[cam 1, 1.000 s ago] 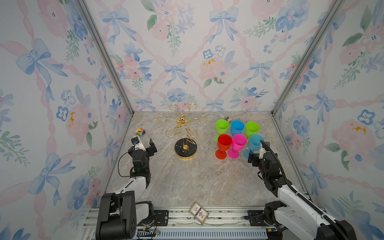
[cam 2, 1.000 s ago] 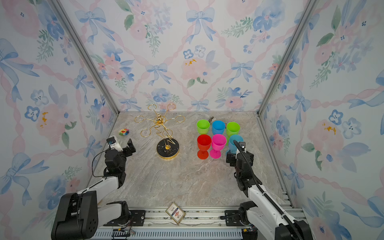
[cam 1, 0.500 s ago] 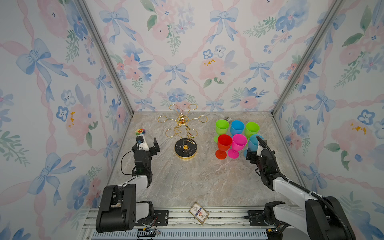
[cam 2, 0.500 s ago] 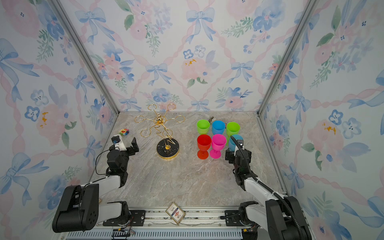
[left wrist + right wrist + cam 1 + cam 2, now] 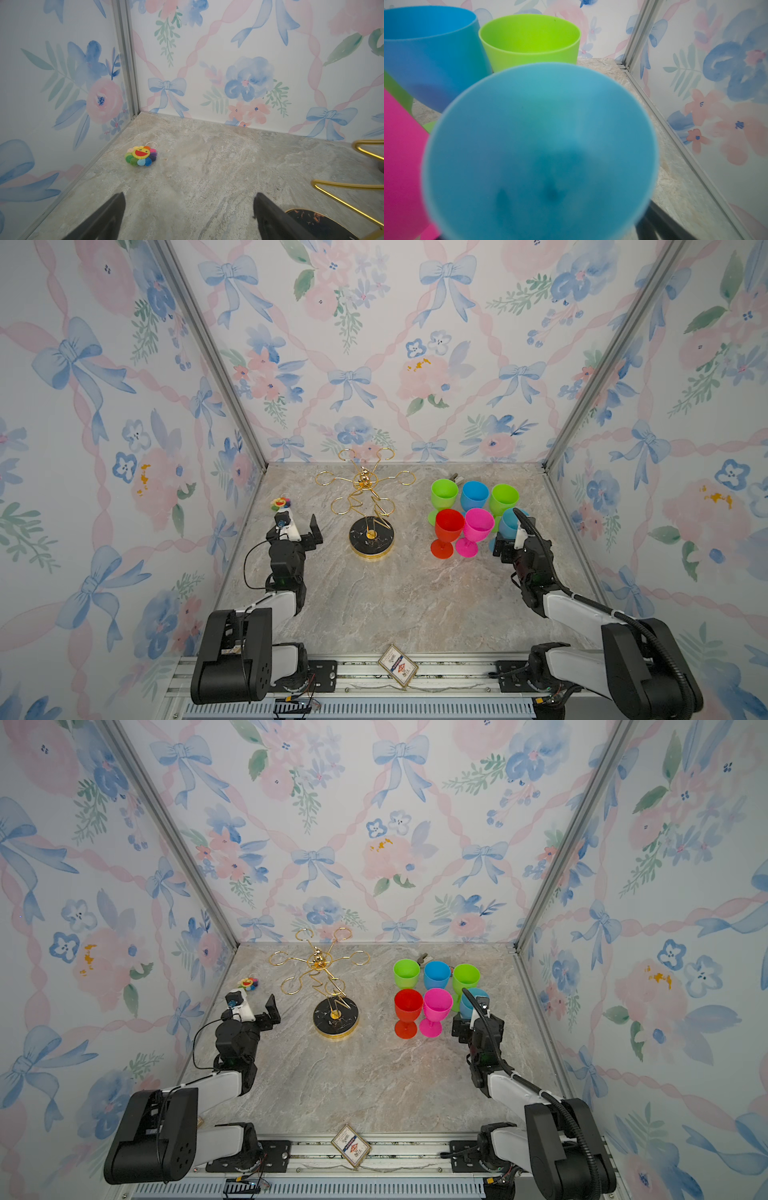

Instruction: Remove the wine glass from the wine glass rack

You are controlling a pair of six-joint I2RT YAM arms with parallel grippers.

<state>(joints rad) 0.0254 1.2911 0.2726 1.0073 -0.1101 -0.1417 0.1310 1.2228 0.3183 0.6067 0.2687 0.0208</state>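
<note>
standing near the worktop's middle: wine glass rack; six wine glasses grouped toward the back right corner. left gripper spread; right gripper spread at the light blue glass.

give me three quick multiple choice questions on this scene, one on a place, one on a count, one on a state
1. Where does the flower toy lie?
A) at the front edge
B) by the left wall, ahead of the left gripper
C) by the right wall

2. How many wine glasses stand on the table?
A) four
B) six
C) eight

3. What hangs on the wine glass rack?
A) nothing
B) one glass
C) six glasses

Answers:
1 B, the left wrist view shows it near the wall's foot.
2 B, two green, two blue, one red, one pink.
3 A, all six loops are bare.
</note>
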